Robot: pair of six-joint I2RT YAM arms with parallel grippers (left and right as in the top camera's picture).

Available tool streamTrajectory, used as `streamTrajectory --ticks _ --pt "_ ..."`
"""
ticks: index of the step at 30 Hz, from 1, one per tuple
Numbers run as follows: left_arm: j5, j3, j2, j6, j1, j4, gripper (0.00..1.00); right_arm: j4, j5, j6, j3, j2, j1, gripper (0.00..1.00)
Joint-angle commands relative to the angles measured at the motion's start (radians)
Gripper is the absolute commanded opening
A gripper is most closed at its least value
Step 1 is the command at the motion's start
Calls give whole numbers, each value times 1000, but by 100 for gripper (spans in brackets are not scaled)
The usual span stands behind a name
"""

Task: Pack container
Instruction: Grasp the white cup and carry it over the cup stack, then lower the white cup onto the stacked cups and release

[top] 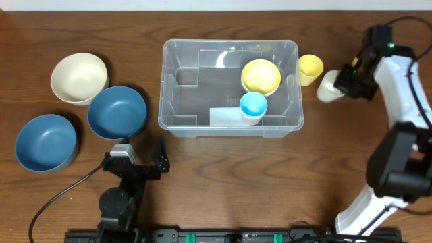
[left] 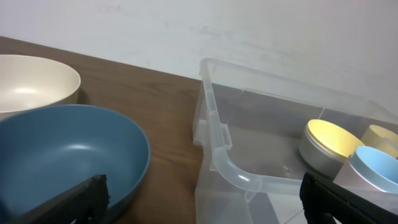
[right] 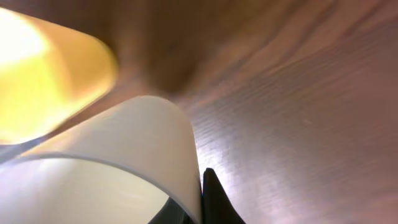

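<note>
Container (top: 202, 91) mid-frame; right fingers (right: 214, 205) clamped on white cup (top: 329, 86) at its right, left fingers (left: 68, 205) apart near frame bottom.

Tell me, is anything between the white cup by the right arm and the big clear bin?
Yes: a yellow cup stands against the container's right wall, partly between it and the white cup.

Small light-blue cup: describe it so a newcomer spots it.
Find the large clear plastic rectangular bin in the middle of the wooden table. Inside, by its robot-side wall, right of centre, a small light-blue cup stands beside a round yellow bowl. It is the only blue thing in the bin.
</note>
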Motion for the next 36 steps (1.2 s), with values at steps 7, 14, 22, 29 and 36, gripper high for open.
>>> streamTrajectory --ticks 7,14,22,29,36 --pt "-3 -16 -6 20 6 -37 98 -82 -103 -17 100 -322 96 1" --pt "-3 -16 -6 20 6 -37 98 -121 -100 -16 82 -338 325 1" --pt "-3 -16 -6 20 6 -37 98 -117 -9 10 48 -271 522 1" --pt "-3 -16 -6 20 6 -37 98 -114 5 18 47 -178 585 1" --pt "-3 -16 -6 20 6 -37 98 -137 5 47 46 -115 588 1"
